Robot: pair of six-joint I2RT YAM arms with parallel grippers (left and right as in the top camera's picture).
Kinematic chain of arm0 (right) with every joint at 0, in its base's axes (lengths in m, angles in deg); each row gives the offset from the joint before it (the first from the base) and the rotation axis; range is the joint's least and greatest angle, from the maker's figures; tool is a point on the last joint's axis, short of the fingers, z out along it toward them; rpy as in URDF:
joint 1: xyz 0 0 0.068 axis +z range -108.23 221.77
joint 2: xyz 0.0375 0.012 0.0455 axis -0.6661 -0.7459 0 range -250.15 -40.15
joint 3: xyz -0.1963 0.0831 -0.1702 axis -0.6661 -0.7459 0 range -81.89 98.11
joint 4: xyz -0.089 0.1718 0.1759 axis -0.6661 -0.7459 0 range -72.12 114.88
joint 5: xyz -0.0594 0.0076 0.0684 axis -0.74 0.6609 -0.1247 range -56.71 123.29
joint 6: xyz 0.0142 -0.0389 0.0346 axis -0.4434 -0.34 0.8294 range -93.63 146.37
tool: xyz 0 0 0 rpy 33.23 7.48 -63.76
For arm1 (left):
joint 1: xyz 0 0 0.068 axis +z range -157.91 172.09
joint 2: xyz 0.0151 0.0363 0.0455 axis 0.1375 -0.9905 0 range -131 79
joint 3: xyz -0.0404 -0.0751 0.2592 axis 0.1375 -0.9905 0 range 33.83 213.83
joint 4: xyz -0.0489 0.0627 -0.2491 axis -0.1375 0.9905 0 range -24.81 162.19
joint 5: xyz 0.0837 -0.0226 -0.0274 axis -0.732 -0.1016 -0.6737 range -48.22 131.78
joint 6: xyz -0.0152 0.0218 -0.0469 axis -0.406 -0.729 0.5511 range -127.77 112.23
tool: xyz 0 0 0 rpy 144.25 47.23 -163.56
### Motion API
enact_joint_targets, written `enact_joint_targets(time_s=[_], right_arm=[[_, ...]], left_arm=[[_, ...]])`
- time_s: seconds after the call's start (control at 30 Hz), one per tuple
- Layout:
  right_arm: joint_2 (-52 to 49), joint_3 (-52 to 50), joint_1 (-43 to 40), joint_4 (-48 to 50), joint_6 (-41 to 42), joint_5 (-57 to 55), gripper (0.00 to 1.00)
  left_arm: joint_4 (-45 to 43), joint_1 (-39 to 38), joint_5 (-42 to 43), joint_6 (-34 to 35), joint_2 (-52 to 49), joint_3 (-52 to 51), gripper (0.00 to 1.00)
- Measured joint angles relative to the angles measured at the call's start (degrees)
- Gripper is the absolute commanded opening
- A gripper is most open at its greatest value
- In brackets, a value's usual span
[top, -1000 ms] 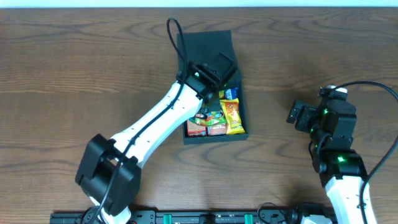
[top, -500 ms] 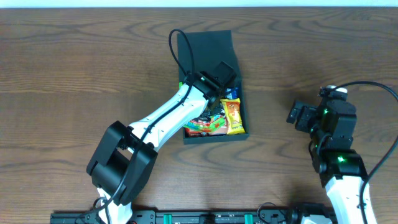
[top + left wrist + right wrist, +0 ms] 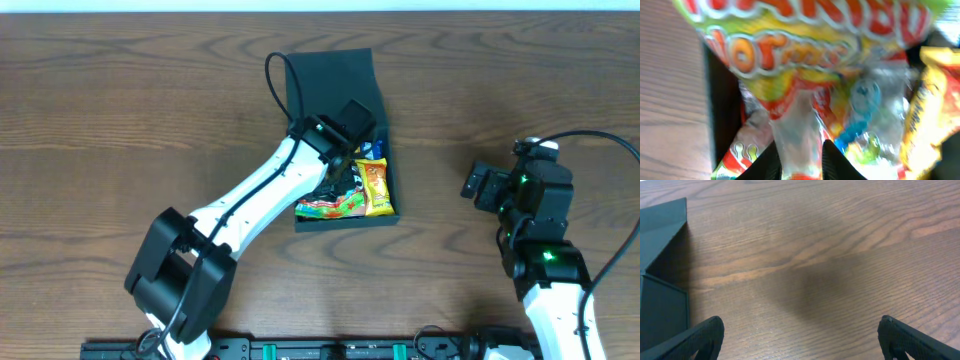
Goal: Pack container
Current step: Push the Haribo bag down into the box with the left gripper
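Overhead, the container sits mid-table with its lid standing open on the far side. A gummy packet and a yellow packet lie inside. The left gripper reaches into it. The right gripper hangs well to the right, jaws spread wide.

In the left wrist view, the gummy packet's clear end lies between the fingers; whether they pinch it cannot be told.

In the right wrist view, the open claw is over wood, with the container's corner at far left.
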Motion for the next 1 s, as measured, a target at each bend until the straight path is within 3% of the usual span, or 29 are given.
enact_joint_targets(time_s=[0.3, 0.5, 0.7, 0.83, 1.0], right_arm=[[0.00, 0.00, 0.00, 0.00, 0.00, 0.00, 0.99], [0.00, 0.00, 0.00, 0.00, 0.00, -0.02, 0.99], [0.00, 0.00, 0.00, -0.02, 0.00, 0.00, 0.99], [0.00, 0.00, 0.00, -0.02, 0.00, -0.02, 0.99], [0.00, 0.00, 0.00, 0.00, 0.00, 0.00, 0.99]], left_arm=[[-2.05, -1.05, 0.83, -2.16, 0.04, -0.02, 0.23], [-0.83, -1.20, -2.23, -4.26, 0.04, 0.24, 0.36], [6.40, -1.20, -9.84, -6.05, 0.04, 6.64, 0.38], [5.40, -1.18, -15.28, -6.27, 0.13, 8.94, 0.06], [2.84, -0.70, -18.71, -7.32, 0.13, 8.94, 0.06]])
